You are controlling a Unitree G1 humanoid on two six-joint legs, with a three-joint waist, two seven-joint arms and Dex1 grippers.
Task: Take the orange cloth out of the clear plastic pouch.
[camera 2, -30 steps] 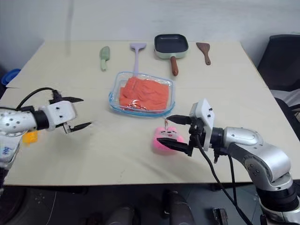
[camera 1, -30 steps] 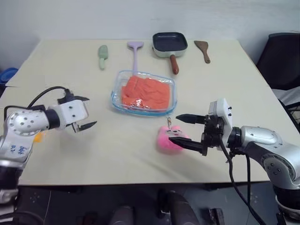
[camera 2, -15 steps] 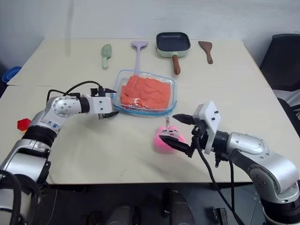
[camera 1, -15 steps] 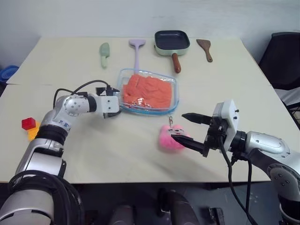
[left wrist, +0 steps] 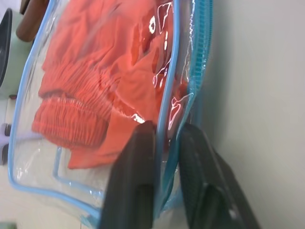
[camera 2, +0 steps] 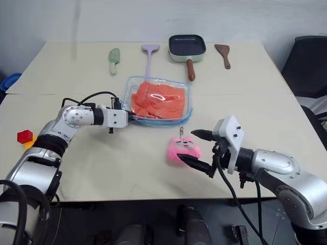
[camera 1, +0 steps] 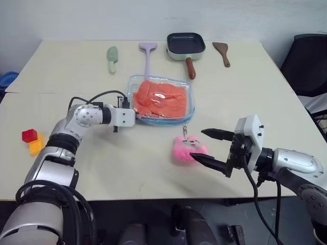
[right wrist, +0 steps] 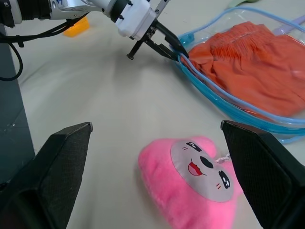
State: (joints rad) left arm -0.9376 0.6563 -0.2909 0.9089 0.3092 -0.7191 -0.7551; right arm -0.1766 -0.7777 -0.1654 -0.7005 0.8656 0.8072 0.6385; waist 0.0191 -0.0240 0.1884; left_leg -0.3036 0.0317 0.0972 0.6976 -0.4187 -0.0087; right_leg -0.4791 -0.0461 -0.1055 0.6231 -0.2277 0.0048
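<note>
Left wrist view: pincers clamp clear plastic pouch [left wrist: 28, 157] edge.

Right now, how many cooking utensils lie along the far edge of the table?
4, in a row from left to right: a green spatula, a purple slotted turner, a dark square pan with a brown handle, and a brown wooden spatula. None looks hidden.

We see the left end effector [left wrist: 164, 143] at centre-left, fingers clamped together; the right end effector [camera 1: 210, 148], lower right, gapes wide.
</note>
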